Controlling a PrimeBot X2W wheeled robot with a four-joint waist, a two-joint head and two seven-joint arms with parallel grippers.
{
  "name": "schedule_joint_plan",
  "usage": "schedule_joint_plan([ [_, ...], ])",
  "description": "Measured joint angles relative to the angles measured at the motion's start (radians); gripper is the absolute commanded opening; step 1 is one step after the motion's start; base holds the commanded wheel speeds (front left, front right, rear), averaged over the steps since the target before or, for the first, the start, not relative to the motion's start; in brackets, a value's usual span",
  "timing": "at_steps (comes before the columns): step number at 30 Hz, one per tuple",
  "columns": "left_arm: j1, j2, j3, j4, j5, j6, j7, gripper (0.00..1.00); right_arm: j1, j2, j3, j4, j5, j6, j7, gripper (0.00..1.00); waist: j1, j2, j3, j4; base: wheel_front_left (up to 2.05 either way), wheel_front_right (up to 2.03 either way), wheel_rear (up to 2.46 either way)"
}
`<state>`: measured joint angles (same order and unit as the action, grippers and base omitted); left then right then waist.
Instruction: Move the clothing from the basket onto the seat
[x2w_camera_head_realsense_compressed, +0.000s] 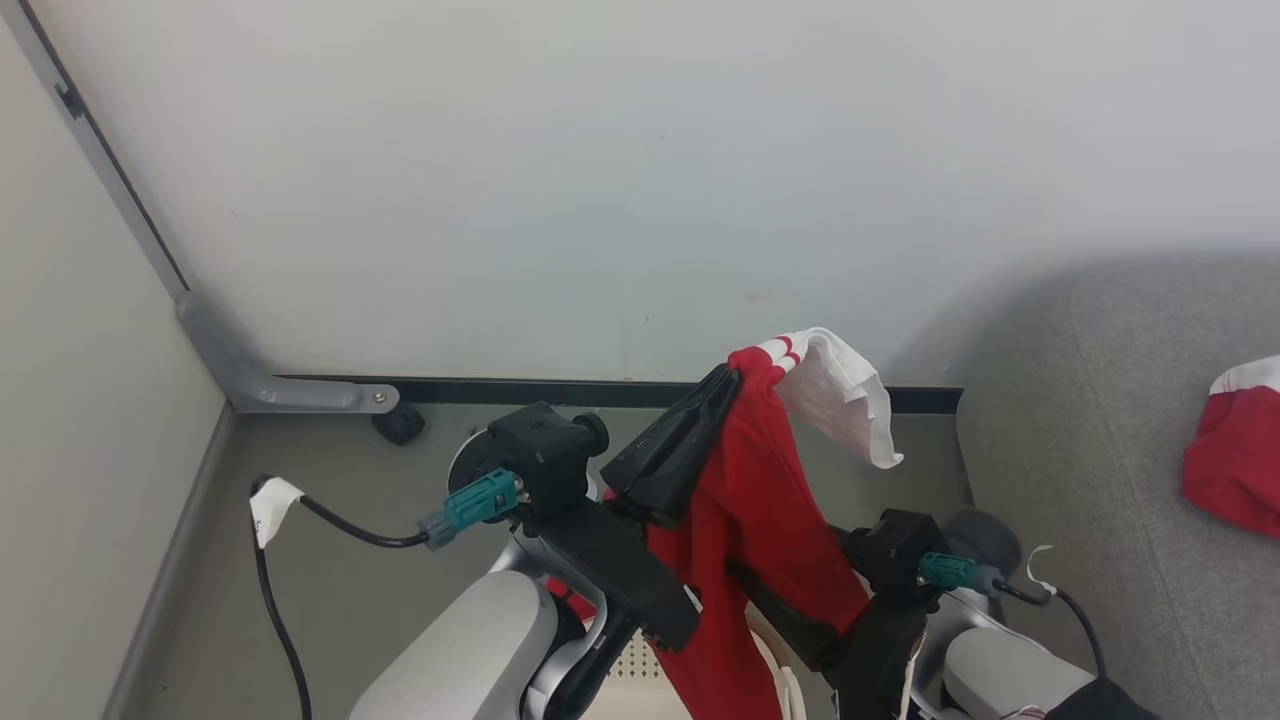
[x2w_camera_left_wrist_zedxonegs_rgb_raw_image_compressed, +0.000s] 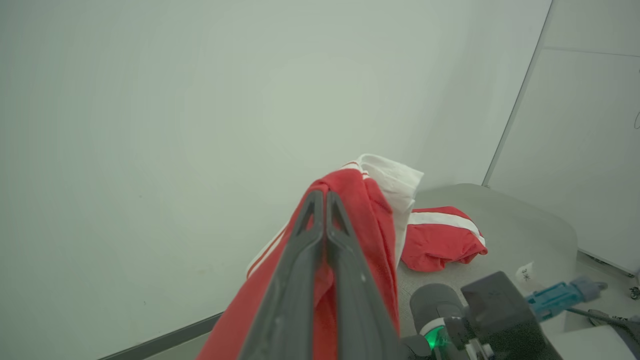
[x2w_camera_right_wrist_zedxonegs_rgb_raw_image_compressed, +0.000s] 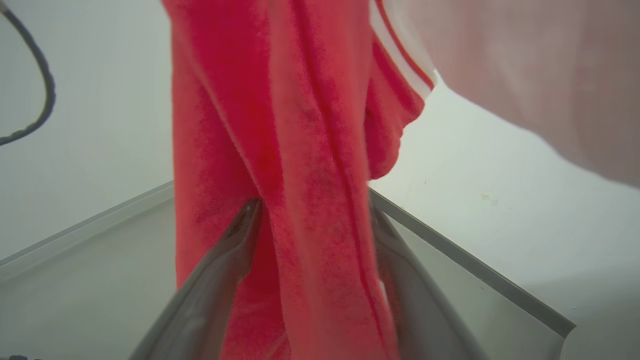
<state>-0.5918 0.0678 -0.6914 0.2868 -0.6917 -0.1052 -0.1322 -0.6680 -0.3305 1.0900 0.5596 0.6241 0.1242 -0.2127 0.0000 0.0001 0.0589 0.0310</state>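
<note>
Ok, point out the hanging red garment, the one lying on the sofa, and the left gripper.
hanging garment (x2w_camera_head_realsense_compressed: 770, 510): head view, red mid-section.
lying garment (x2w_camera_head_realsense_compressed: 1235, 465): head view, red body.
left gripper (x2w_camera_left_wrist_zedxonegs_rgb_raw_image_compressed: 320, 197): left wrist view, between the closed fingertips.

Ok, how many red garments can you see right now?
2. The hanging garment is pinched in the left gripper; the other garment lies on the sofa. More may be hidden in the basket.

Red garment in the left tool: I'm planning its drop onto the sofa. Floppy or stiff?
Probably floppy: the red garment hangs in loose folds from the left tool, white end drooping. Likely light, since a tip pinch holds it.
</note>
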Motion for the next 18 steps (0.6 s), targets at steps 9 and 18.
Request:
schedule_joint_plan([
  [9, 0.006, 0.002, -0.002, -0.03, 0.0, 0.014, 0.017, 0.0, -0.023, 0.021, 0.075, 0.073, 0.074, 0.0, -0.012, 0.0, 0.0, 0.0, 0.003, 0.004, 0.0, 0.0, 0.0],
  [18, 0.028, 0.032, 0.033, -0.002, -0.004, 0.048, 0.026, 0.0, -0.023, 0.008, 0.05, 0.091, 0.146, 0.0, -0.028, 0.0, 0.0, 0.0, 0.0, -0.01, 0.0, 0.0, 0.0],
])
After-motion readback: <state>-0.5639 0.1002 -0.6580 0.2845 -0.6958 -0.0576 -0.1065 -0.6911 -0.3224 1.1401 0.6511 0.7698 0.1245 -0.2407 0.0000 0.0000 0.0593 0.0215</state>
